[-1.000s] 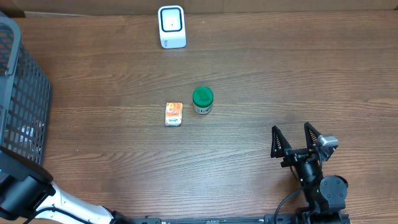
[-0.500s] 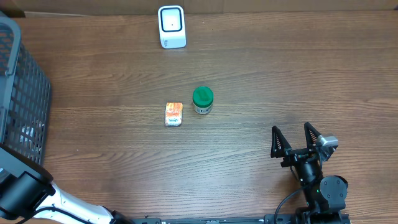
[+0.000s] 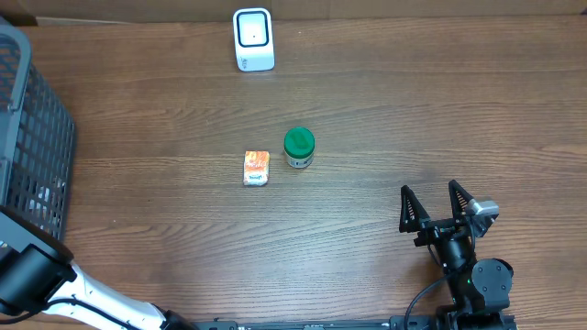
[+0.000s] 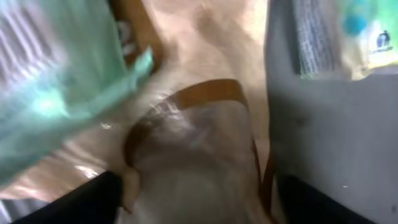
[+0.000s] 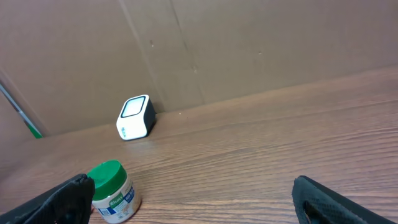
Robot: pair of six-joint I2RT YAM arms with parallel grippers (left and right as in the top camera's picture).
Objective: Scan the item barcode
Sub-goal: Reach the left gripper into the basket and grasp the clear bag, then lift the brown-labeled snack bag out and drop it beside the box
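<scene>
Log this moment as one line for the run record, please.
left gripper: open, among packets in basket | right gripper: open, empty, parked | jar, orange box: on table, untouched | scanner: far edge

Left wrist view is all motion blur: pale green plastic packet [image 4: 56, 81] at top left, clear-wrapped bundle with a brown band [image 4: 193, 155] between the left gripper [image 4: 199, 202] fingers [image 4: 68, 202]. Can't tell if they touch it.
Overhead: dark wire basket [image 3: 37, 137] is cut by the left edge, left arm [image 3: 37, 280] is cropped at the near-left corner of the brown wooden table [image 3: 367, 110], its gripper hidden. Print on the small orange packet [image 3: 257, 169] is too small to read.
Right wrist: green-lidded white jar [image 5: 112, 186] is cropped at the bottom edge, partly behind a right gripper [image 5: 189, 186] finger.
</scene>
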